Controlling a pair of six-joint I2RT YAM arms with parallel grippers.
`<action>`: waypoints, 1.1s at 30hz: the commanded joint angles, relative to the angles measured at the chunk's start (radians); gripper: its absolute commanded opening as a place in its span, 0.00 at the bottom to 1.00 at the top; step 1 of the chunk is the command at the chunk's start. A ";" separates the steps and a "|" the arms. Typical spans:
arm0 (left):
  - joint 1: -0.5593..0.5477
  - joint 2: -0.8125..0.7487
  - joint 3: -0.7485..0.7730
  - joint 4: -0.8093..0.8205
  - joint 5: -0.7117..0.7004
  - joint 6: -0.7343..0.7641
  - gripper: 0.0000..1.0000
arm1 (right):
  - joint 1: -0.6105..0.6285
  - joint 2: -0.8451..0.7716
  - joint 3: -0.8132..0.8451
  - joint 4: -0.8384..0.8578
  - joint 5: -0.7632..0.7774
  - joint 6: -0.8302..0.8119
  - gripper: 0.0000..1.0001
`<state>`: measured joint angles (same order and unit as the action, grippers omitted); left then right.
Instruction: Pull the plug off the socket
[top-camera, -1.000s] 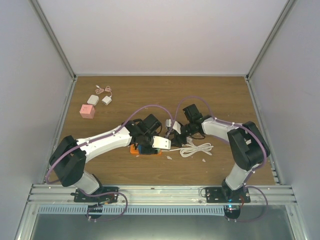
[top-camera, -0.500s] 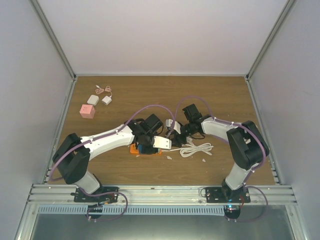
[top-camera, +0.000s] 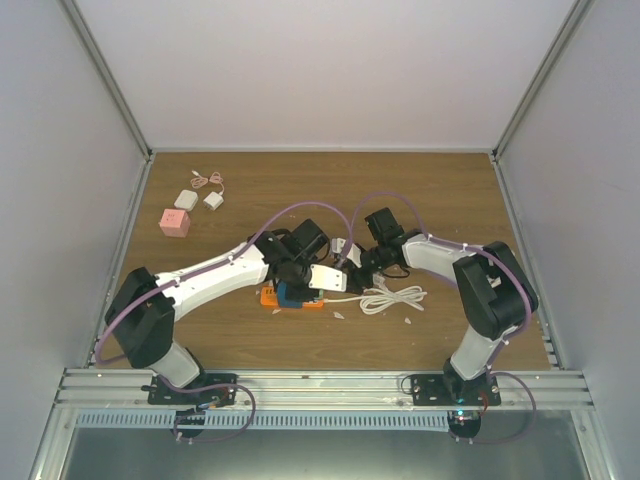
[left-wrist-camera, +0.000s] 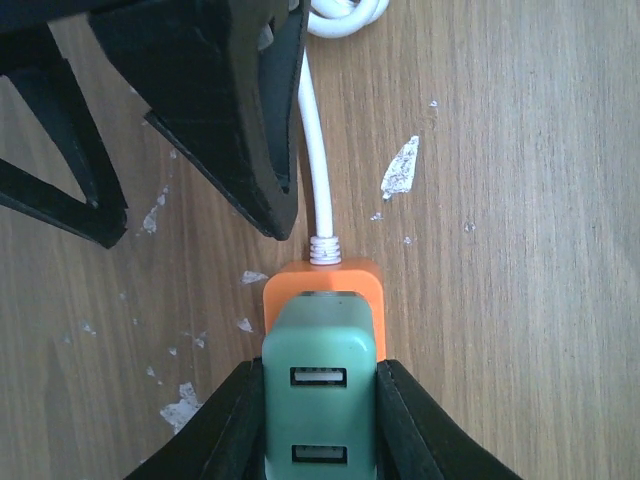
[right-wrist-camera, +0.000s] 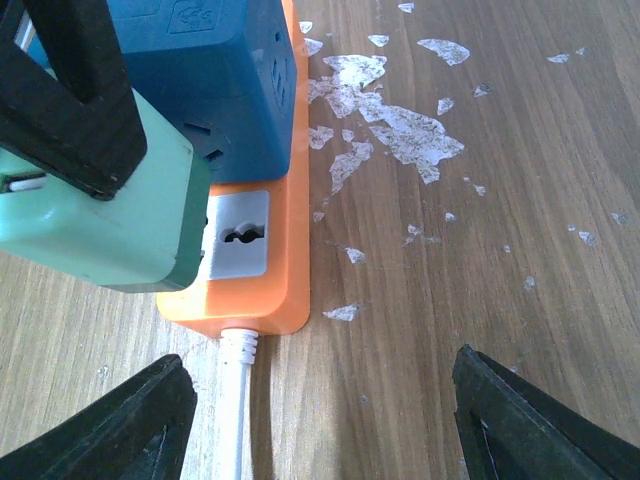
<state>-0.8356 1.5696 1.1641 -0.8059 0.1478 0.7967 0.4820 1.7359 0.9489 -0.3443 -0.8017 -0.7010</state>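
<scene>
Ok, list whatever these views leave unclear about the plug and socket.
Left wrist view: green plug cut off by the bottom edge; prongs hidden by its body.
Right wrist view: blue adapter and orange socket strip cut off by the top edge.
Top view: plug and strip mostly covered by the left arm.

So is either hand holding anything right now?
The left hand clamps the green plug by its two sides; the right hand is open, holding nothing.
</scene>
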 joint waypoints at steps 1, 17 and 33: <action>-0.007 -0.029 0.039 -0.032 -0.004 0.009 0.23 | -0.006 0.014 0.021 -0.014 -0.014 -0.002 0.72; 0.131 -0.200 0.069 -0.082 0.083 0.010 0.23 | -0.007 0.014 0.021 -0.015 -0.014 -0.003 0.72; 0.754 -0.061 0.089 0.018 0.376 -0.045 0.27 | -0.007 0.016 0.024 -0.017 -0.015 -0.005 0.72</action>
<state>-0.2062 1.4326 1.2213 -0.8581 0.4114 0.8021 0.4820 1.7428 0.9562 -0.3508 -0.8021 -0.7010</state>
